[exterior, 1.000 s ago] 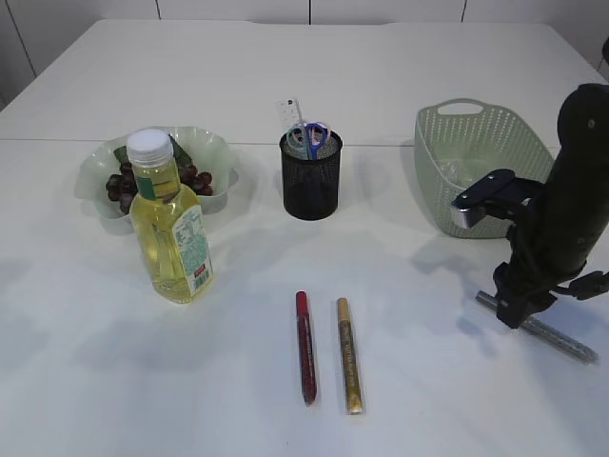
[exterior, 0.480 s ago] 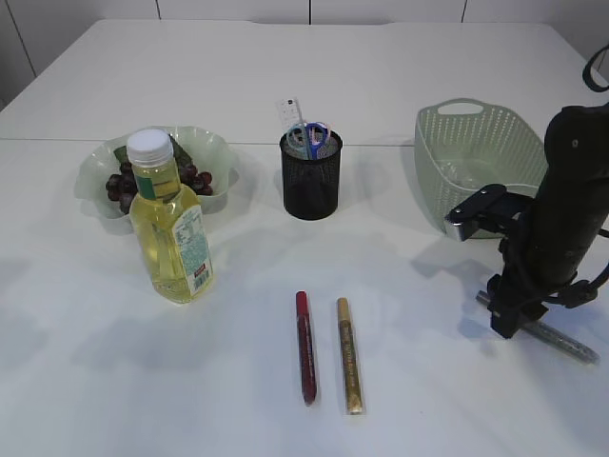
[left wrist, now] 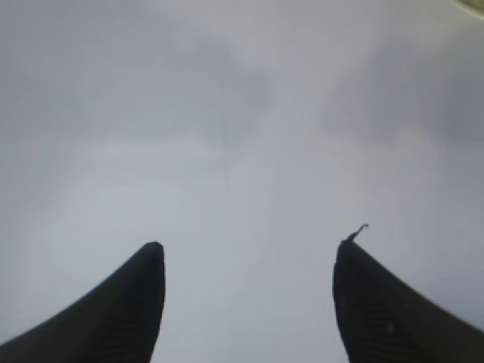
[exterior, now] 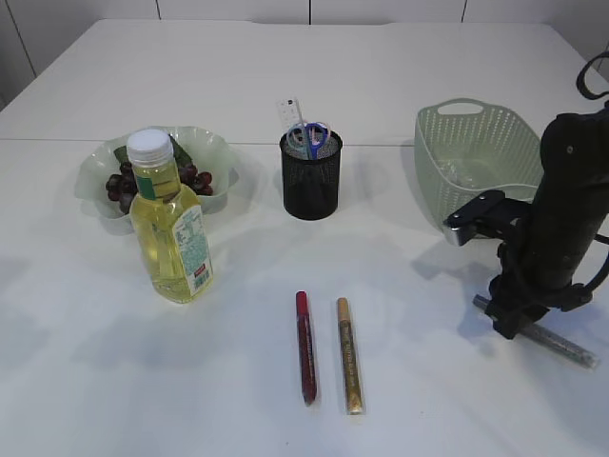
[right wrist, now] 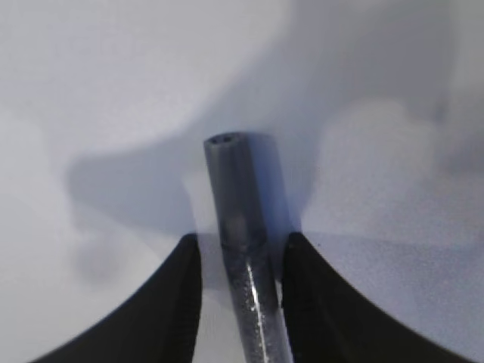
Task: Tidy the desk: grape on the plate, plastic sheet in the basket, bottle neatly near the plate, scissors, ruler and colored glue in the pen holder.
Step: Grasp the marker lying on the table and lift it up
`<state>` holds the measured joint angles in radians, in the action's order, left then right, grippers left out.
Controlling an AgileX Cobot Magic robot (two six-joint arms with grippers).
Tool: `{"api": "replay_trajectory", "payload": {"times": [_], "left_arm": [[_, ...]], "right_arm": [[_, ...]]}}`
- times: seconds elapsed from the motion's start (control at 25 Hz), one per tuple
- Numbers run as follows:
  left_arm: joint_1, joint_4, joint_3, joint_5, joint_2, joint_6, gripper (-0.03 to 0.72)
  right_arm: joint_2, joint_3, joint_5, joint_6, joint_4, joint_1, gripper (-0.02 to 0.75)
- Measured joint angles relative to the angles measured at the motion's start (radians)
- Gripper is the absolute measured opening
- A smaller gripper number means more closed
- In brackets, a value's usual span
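A silver glitter glue tube [exterior: 563, 344] lies on the table at the right. My right gripper [exterior: 504, 324] stands straight down over its far end. In the right wrist view the tube [right wrist: 237, 193] runs between the two fingers of this gripper [right wrist: 240, 239], with a thin strip of table showing on each side. A red glue tube [exterior: 304, 345] and a gold glue tube [exterior: 349, 354] lie side by side at front centre. Scissors [exterior: 307, 139] and a ruler [exterior: 289, 109] stand in the black mesh pen holder [exterior: 311, 181]. My left gripper [left wrist: 249, 246] is open over bare table.
The yellow bottle [exterior: 172, 233] stands upright just in front of the pale green plate [exterior: 93, 173], which holds dark grapes [exterior: 124, 186]. A green basket [exterior: 476, 157] sits behind the right arm, with something clear and crumpled [exterior: 456, 172] inside.
The right arm has shifted slightly left and lower over the silver tube. Its jaws have narrowed around the tube. Nothing else has moved.
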<state>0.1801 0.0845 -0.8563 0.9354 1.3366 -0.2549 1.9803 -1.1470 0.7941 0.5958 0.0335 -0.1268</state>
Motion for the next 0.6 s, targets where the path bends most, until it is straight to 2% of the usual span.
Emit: {"api": "replay_trajectory", "payload": {"times": [0.12,0.32,0.6], "left_arm": [[0.0,0.0,0.0,0.0,0.0,0.0,0.505],[0.0,0.0,0.0,0.0,0.0,0.0,0.505],[0.0,0.0,0.0,0.0,0.0,0.0,0.505]], "right_arm": [[0.0,0.0,-0.001,-0.002,0.0,0.0,0.272],[0.0,0.0,-0.001,-0.004,0.0,0.0,0.162],[-0.009,0.0,-0.001,-0.01,0.035,0.0,0.141]]}}
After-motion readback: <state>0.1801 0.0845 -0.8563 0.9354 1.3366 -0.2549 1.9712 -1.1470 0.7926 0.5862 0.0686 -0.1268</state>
